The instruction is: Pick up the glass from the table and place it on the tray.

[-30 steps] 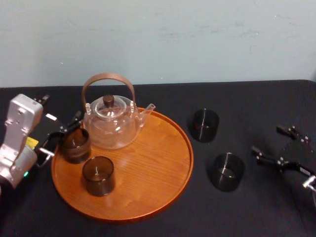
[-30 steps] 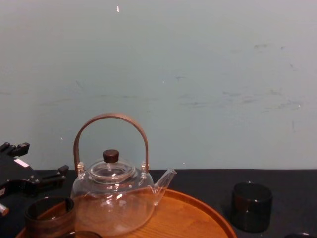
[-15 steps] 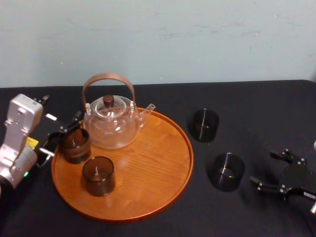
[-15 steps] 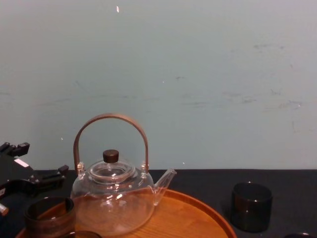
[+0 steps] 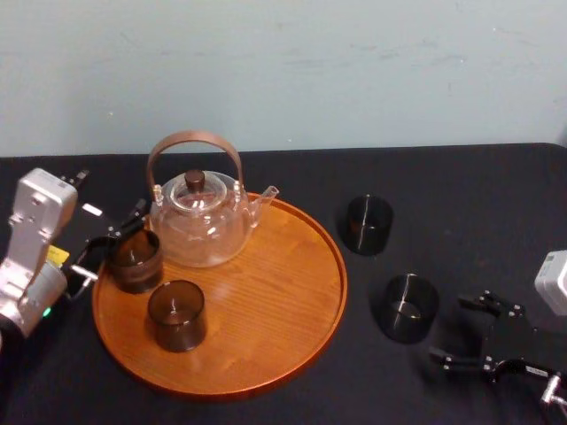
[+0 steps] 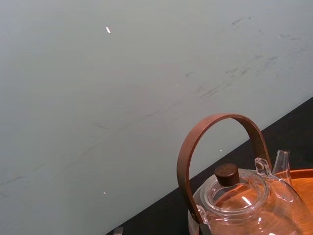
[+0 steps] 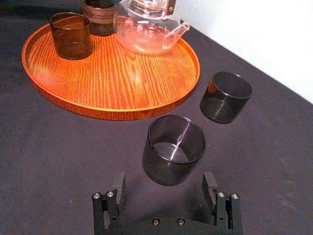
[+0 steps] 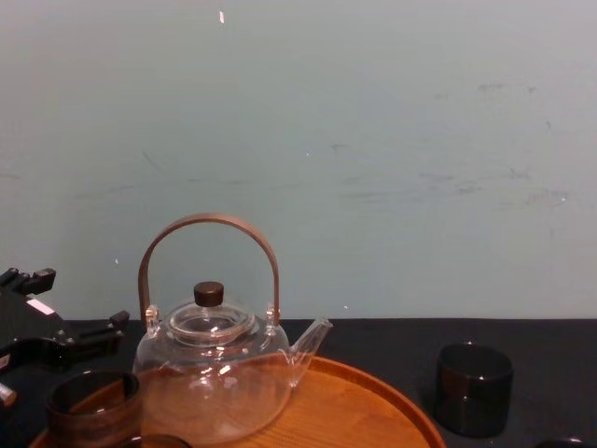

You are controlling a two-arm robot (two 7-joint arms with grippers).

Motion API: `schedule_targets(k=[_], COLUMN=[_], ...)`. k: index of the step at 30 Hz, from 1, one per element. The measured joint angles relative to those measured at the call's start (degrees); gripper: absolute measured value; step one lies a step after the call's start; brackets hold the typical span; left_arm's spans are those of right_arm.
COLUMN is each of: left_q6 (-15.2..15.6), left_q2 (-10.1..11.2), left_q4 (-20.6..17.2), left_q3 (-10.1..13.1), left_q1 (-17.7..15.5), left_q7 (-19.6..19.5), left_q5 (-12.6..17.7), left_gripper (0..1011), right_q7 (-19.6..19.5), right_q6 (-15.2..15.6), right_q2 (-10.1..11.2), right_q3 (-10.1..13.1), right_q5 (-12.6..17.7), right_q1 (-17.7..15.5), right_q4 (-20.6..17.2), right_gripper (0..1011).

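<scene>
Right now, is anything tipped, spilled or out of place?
Nothing stands out. Teapot and two glasses stand upright on the tray; two more glasses stand upright on the table beside it, the open right gripper by the nearer one, left gripper at the tray's left edge. No spills.

The right gripper (image 5: 461, 329) is sitting low, its two black fingers (image 7: 117, 188) spread wide, level with each other, and aiming toward the robot's left. A white arm housing (image 5: 553, 282) is showing just behind the claw, on its outer side. Over on the other side, the left gripper (image 5: 108, 243) is also holding its fingers parted, tips aiming toward the robot's right. Its grey-white forearm (image 5: 35, 239) is trailing back from the claw toward the body. From the chest view that left claw (image 8: 70, 317) is lying roughly level.
</scene>
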Motion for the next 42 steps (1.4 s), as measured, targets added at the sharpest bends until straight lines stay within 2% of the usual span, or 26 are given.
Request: schedule_targets(k=[10,21,42], left_q6=[0.0,0.0,0.0], left_q2=[0.0,0.0,0.0], left_q4=[0.0,0.0,0.0], left_q3=[0.0,0.0,0.0], left_q1=[0.0,0.0,0.0], left_q7=[0.0,0.0,0.0], left_q5=[0.0,0.0,0.0], left_gripper=[1002,1001,1001], right_q7=[0.43,1.0,1.76], right_q6=[4.76,8.39,10.8], right_q2=[-3.42,-5.15,-7.85], right_q3=[-0.11,-1.25,-4.83], right_q5=[0.63,2.18,3.32], right_q1=[2.27,4.79,10.81], right_q4=[1.81,3.39,8.06], right_gripper=[1002,1003,1002])
